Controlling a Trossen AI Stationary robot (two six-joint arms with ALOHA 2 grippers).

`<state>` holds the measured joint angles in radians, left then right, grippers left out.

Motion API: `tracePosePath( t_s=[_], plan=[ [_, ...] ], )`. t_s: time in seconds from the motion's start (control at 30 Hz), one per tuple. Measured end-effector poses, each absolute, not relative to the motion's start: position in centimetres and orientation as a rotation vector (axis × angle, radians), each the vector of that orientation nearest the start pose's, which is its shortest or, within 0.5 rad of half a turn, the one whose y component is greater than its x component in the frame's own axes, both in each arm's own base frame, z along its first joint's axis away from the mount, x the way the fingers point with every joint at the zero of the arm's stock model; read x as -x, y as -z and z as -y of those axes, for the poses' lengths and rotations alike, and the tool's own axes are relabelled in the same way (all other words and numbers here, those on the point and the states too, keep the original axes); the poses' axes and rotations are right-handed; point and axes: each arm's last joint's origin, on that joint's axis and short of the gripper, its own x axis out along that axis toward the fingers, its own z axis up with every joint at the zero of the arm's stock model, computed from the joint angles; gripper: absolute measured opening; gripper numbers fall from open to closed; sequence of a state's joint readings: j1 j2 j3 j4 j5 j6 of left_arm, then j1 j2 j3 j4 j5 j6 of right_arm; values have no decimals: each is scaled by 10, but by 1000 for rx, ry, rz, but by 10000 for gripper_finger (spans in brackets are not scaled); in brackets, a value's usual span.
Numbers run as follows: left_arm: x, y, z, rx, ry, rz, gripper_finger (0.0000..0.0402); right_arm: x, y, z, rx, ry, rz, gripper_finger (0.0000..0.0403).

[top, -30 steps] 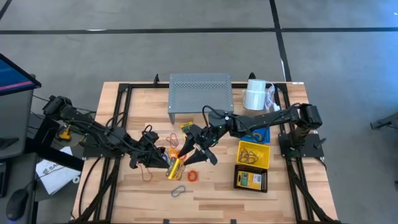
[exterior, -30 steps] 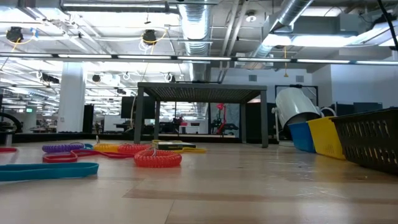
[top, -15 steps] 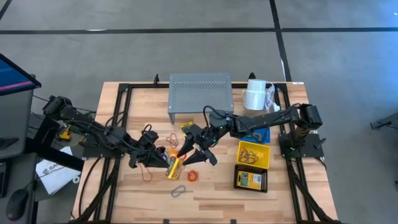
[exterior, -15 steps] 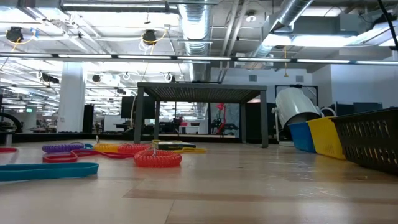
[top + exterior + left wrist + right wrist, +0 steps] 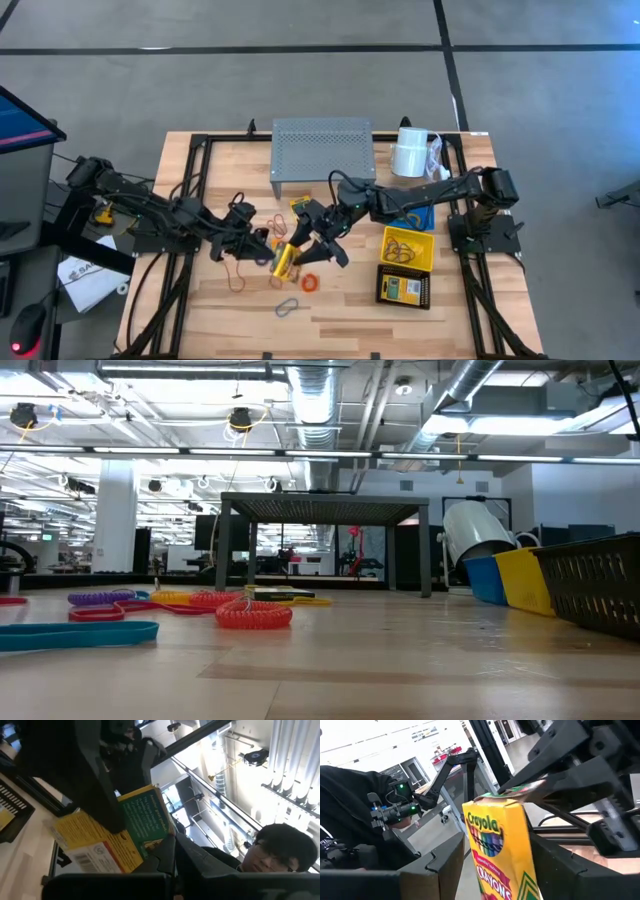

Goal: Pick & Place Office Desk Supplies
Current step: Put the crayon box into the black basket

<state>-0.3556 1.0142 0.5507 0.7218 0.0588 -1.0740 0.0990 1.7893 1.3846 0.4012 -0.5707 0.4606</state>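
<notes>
A yellow-green crayon box (image 5: 285, 260) hangs above the middle of the table, and my left gripper (image 5: 268, 252) is shut on it. My right gripper (image 5: 312, 245) reaches in level from the table's right and stands open. In the right wrist view the box (image 5: 502, 850) stands upright between its two fingers. Coloured loops (image 5: 309, 282) lie on the wood below, and the low view shows them too (image 5: 253, 615). A second crayon box (image 5: 300, 205) lies in front of the shelf. Blue (image 5: 415, 217), yellow (image 5: 408, 247) and black (image 5: 404, 288) baskets stand at the right. My left gripper pinches the box's top end by its flap (image 5: 520, 790) between its two fingers, coming nearly level from the table's left. The box is lifted clear of the table. My right gripper has one finger (image 5: 102, 795) lying across the box's broad face; whether it touches cannot be told.
A grey perforated shelf (image 5: 322, 150) and a white open container (image 5: 408, 153) stand at the far edge. Black frame rails (image 5: 190, 200) border the table on both sides. A person shows in the room beyond (image 5: 270, 855).
My left gripper has carried the crayon box a little toward the table's right and far edge, closer in between my right gripper's fingers. The box stays lifted. My right gripper has kept still and open.
</notes>
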Motion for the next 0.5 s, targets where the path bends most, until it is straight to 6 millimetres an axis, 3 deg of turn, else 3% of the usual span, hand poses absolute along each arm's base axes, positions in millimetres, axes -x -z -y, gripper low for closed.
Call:
tracePosePath(
  t_s=[0.23,0.5],
  plan=[
    [-208,-297,71,1088,490,31,0,-415,-320,-57,-446,-659,-156,171],
    [-208,-297,71,1085,493,29,0,-414,-320,-58,-442,-665,-153,38]
  ],
)
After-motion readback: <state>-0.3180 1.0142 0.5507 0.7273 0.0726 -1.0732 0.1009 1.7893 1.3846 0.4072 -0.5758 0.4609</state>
